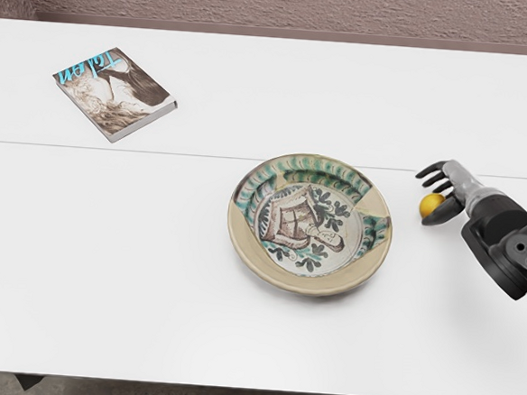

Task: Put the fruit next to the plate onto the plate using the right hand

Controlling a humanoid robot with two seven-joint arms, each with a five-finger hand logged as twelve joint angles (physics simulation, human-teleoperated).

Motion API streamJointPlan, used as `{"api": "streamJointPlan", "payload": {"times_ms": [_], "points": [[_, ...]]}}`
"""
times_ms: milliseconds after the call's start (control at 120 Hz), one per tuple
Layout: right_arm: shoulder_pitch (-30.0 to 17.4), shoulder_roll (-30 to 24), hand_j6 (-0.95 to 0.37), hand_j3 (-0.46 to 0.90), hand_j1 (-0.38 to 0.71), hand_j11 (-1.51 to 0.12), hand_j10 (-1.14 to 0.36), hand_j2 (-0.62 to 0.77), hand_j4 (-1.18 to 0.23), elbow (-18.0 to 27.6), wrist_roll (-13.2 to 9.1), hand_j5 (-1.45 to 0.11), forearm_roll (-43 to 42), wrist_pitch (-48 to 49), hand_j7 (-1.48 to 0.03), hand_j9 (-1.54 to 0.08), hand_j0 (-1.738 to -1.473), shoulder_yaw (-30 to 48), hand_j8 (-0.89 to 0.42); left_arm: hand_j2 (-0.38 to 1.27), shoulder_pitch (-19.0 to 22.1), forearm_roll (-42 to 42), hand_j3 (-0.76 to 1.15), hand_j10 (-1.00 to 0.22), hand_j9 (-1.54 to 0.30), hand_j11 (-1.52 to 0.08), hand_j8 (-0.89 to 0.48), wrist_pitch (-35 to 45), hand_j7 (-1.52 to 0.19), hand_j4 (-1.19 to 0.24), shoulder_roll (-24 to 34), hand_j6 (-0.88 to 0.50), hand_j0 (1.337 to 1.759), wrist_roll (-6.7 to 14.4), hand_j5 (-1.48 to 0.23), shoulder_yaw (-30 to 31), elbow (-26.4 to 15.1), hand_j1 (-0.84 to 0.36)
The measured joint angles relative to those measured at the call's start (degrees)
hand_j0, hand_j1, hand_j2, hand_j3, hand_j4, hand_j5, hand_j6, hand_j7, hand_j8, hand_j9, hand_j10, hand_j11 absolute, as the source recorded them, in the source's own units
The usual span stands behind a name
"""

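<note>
Head view: fruit point(431, 205) nestles beside right robot hand point(447, 185), near plate point(242, 243).

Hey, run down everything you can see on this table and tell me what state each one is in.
Plate: upright on the table, nothing on it.
Fruit: beside the plate, to its right in the picture, not on it.
Book: closed, lying flat, cover up.
Right hand: at the fruit; whether it grips is unclear.

A book point(114, 92) lies flat (cover up) on the white table point(148, 289), far left
</note>
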Motion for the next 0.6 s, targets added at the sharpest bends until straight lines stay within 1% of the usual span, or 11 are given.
{"api": "streamJointPlan", "payload": {"times_ms": [142, 175, 233, 317, 375, 425, 533, 600], "points": [[-0.3, -0.1, -0.46, 0.00, 0.19, -0.60, -0.46, -0.08, -0.46, 0.0, 0.0, -0.60, 0.0, 0.0, -0.59, -0.60, -1.657, 0.0, -0.45, 0.00, 0.0, 0.0, 0.00, 0.00, -0.01, -0.01, 0.00, 0.0, -0.01, 0.00, 0.0, 0.00, 1.658, 0.0, -0.01, 0.0, 0.0, 0.34], [-0.3, -0.1, -0.47, 0.00, 0.20, -0.61, -0.46, -0.09, -0.46, 0.0, 0.0, -0.61, 0.0, 0.0, -0.60, -0.61, -1.657, 0.0, -0.44, 0.00, 0.0, 0.0, 0.00, 0.00, -0.01, -0.01, 0.00, 0.0, -0.01, 0.00, 0.0, 0.00, 1.658, 0.0, -0.01, 0.0, 0.0, 0.34], [-0.4, -0.1, -0.48, 0.00, 0.21, -0.63, -0.48, -0.05, -0.48, 0.0, 0.0, -0.63, 0.0, 0.1, -0.63, -0.63, -1.657, 0.0, -0.42, 0.00, 0.0, 0.0, 0.00, 0.00, -0.01, -0.01, 0.00, 0.0, -0.01, 0.00, 0.0, 0.00, 1.658, 0.0, -0.01, 0.0, 0.0, 0.34], [-0.4, -0.3, -0.55, 0.00, 0.26, -0.73, -0.42, -0.04, -0.55, 0.1, 0.0, -0.71, -0.2, 1.1, -0.71, -0.72, -1.654, 0.1, -0.36, 0.00, 0.0, 0.0, 0.00, 0.00, -0.01, -0.01, 0.00, 0.0, -0.01, 0.00, 0.0, 0.00, 1.658, 0.0, -0.01, 0.0, 0.0, 0.34], [-0.4, -0.5, -0.55, 0.00, 0.28, -0.79, -0.40, 0.02, -0.59, 0.1, 0.0, -0.76, -0.3, 1.6, -0.76, -0.78, -1.653, 0.2, -0.34, 0.00, 0.0, 0.0, 0.00, 0.00, -0.01, -0.01, 0.00, 0.0, -0.01, 0.00, 0.0, 0.00, 1.658, 0.0, -0.01, 0.0, 0.0, 0.34], [-0.4, -0.6, -0.56, 0.00, 0.29, -0.82, -0.41, 0.08, -0.62, 0.1, 0.0, -0.79, -0.3, 1.9, -0.79, -0.81, -1.652, 0.2, -0.34, 0.00, 0.0, 0.0, 0.00, 0.00, -0.01, -0.01, 0.00, 0.0, -0.01, 0.00, 0.0, 0.00, 1.658, 0.0, -0.01, 0.0, 0.0, 0.34], [-0.3, -0.8, -0.60, 0.00, 0.28, -0.87, -0.45, 0.18, -0.66, 0.1, 0.0, -0.83, -0.1, 2.1, -0.84, -0.85, -1.653, 0.3, -0.38, 0.00, 0.0, 0.0, 0.00, 0.00, -0.01, -0.01, 0.00, 0.0, -0.01, 0.00, 0.0, 0.00, 1.658, 0.0, -0.01, 0.0, 0.0, 0.34], [0.2, -1.1, -0.63, 0.00, 0.28, -0.88, -0.48, 0.24, -0.67, 0.1, 0.0, -0.85, 1.6, 2.4, -0.86, -0.87, -1.654, 0.3, -0.41, 0.00, 0.0, 0.0, 0.00, 0.00, -0.01, -0.01, 0.00, 0.0, -0.01, 0.00, 0.0, 0.00, 1.658, 0.0, -0.01, 0.0, 0.0, 0.34]]}}
